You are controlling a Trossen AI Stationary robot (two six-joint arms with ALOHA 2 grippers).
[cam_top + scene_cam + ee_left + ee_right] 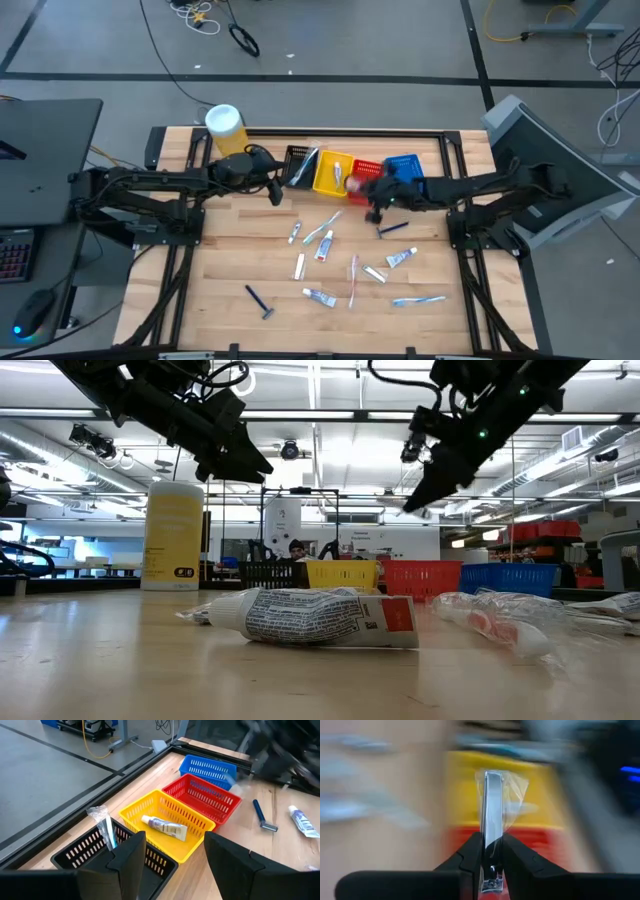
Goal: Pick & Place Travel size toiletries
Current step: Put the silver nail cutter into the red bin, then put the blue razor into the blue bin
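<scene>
Travel size toiletries lie scattered on the wooden table (230,250): white tubes (320,297), wrapped toothbrushes (418,299) and dark blue razors (261,301). My right gripper (491,852) hangs above the red basket (367,172) and the yellow basket (333,172), shut on a slim silver wrapped nail clipper. My left gripper (175,845) stands open by the black basket (85,852), touching nothing. That basket has a wrapped toothbrush (106,827) leaning in it. A tube (165,826) lies in the yellow basket (150,807). My right gripper pinches the wrapped nail clipper between its two fingers near one end (491,845), wrapper and all. The rest of it sticks straight out past the fingertips, along the fingers. It is lifted clear of the table, over the baskets.
A blue basket (403,168) ends the row at the far edge. A big yellow canister (226,128) with a white lid stands at the far left. One razor (264,817) and a tube (302,820) lie near the red basket. Bare wood shows toward the near left.
</scene>
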